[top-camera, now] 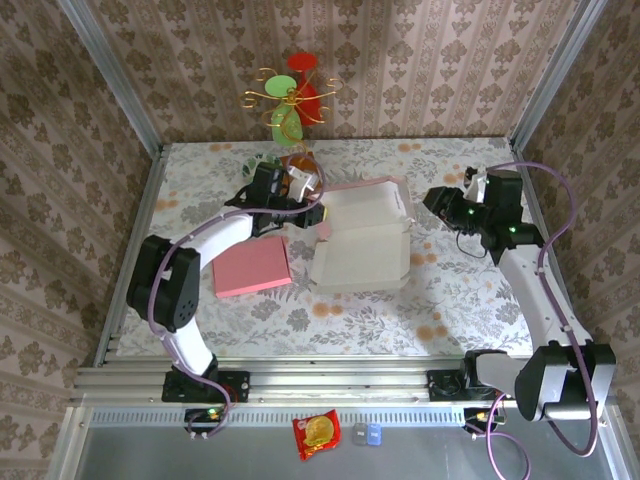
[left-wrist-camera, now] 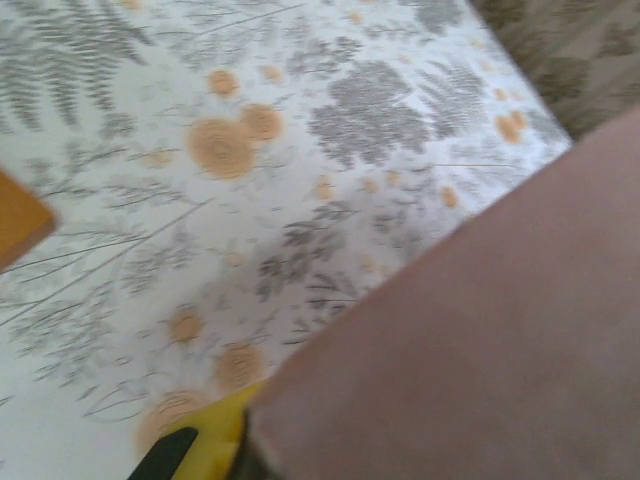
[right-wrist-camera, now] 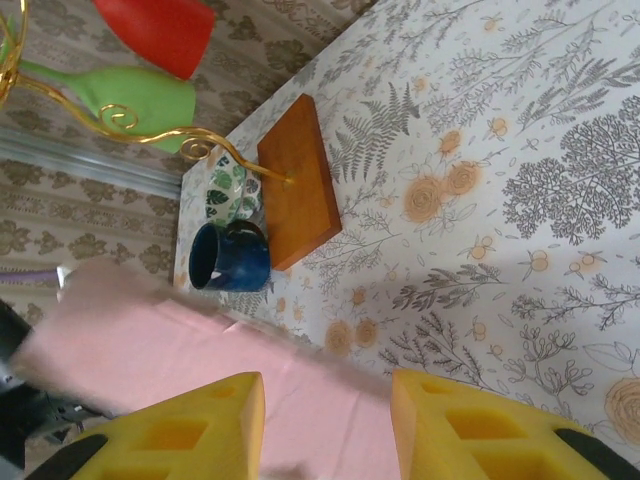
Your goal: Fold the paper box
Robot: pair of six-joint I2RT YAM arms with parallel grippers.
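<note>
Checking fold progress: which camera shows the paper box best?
Top external: the whole paper box lies open, flaps spread. Left wrist gives one blurred pink panel close up; right wrist, a blurred pink edge.

Top view: high above the near edge, looking down over the floral-patterned tablecloth (top-camera: pixel 440 300). Wrist views: close, low, oblique; both share the pink paper box (right-wrist-camera: pixel 200 340).

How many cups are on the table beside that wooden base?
1: a blue mug at the wooden base's end, a leaf-patterned bowl beside it. The pink paper could hide more.
</note>
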